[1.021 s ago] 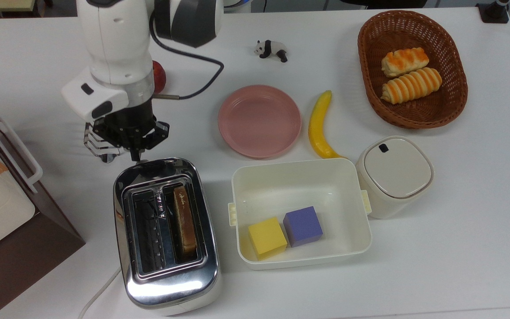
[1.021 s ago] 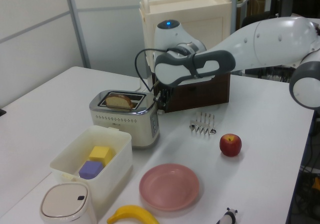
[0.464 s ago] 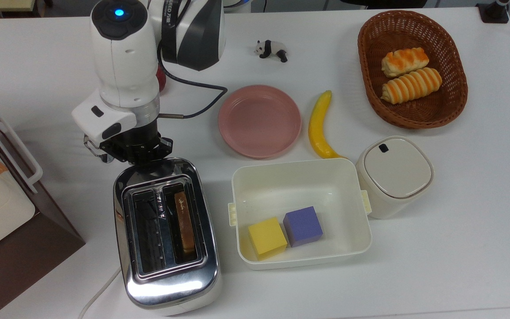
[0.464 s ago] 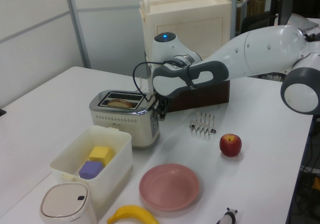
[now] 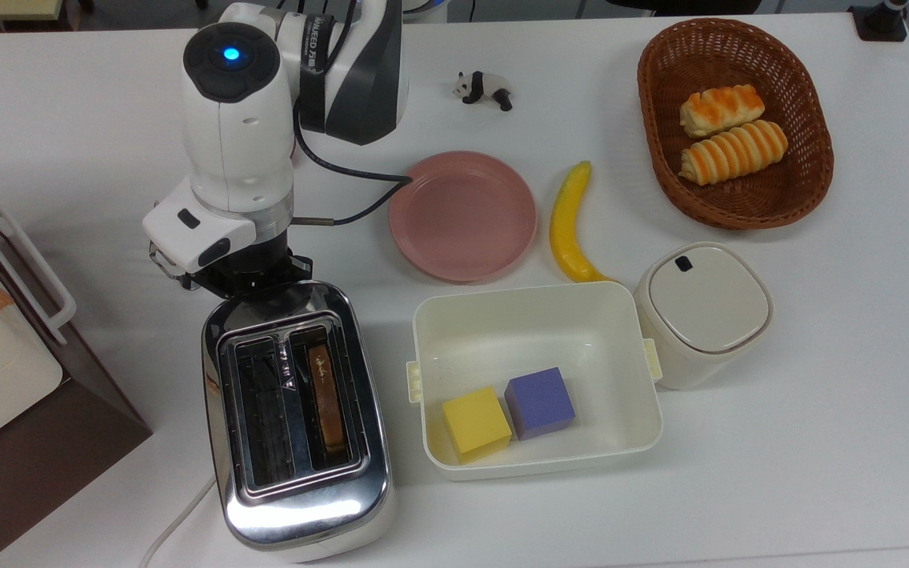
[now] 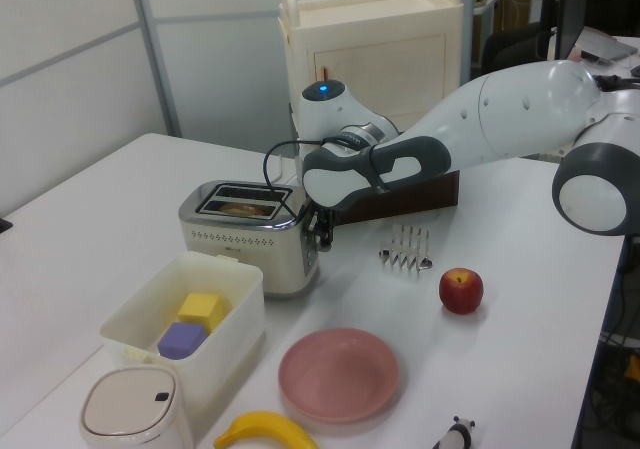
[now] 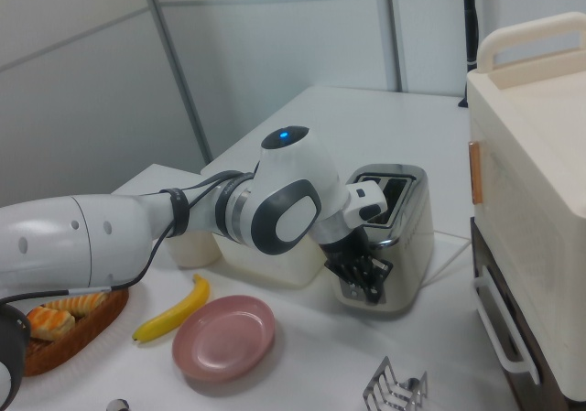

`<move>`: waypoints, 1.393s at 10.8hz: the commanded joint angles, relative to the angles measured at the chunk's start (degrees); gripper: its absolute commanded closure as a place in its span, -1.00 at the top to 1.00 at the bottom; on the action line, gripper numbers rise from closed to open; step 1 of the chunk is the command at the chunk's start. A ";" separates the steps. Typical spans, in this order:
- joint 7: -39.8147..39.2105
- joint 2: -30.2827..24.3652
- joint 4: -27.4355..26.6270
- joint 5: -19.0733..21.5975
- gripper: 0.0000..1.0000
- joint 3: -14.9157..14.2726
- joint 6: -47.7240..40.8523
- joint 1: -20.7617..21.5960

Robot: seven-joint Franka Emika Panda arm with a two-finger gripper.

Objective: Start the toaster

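White table [image 5: 817,394], grey panelled walls [image 6: 70,79]

White table [image 5: 817,394] w/ toaster [image 5: 297,418], pink plate [image 5: 462,214], banana [image 5: 567,222], wicker basket [image 5: 806,193], cream bin [image 5: 454,461], lidded canister [image 5: 703,315], panda toy [image 5: 484,87], apple [image 6: 461,290], toast rack [image 6: 405,247].

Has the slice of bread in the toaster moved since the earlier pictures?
Yes. The bread has sunk into the toaster, from above the slot rim to below it.

Mirror-glossy chrome toaster [image 5: 297,481]; rough woven wicker basket [image 5: 660,166]; matt plate [image 5: 462,214].
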 commanded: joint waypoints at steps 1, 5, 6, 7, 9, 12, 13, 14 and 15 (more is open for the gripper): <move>-1.15 1.17 0.43 -0.42 -1.00 -0.63 3.63 0.25; -1.24 -9.45 0.34 0.29 -1.00 -0.54 -8.64 -0.10; -2.02 -12.00 0.25 0.29 -1.00 -0.37 -12.86 -0.10; -2.90 -14.03 0.34 0.29 -1.00 -0.19 -17.08 -0.19; -2.83 -17.11 0.34 0.46 -0.58 0.16 -23.85 0.16; 5.13 -20.01 0.08 -0.32 1.00 2.08 -28.36 1.47; 9.61 -21.07 -0.01 -0.42 1.00 3.40 -30.02 1.57; 13.84 -21.78 -0.36 -0.42 1.00 3.67 -31.08 1.65; 16.05 -21.78 -0.54 -0.24 1.00 3.68 -31.09 1.65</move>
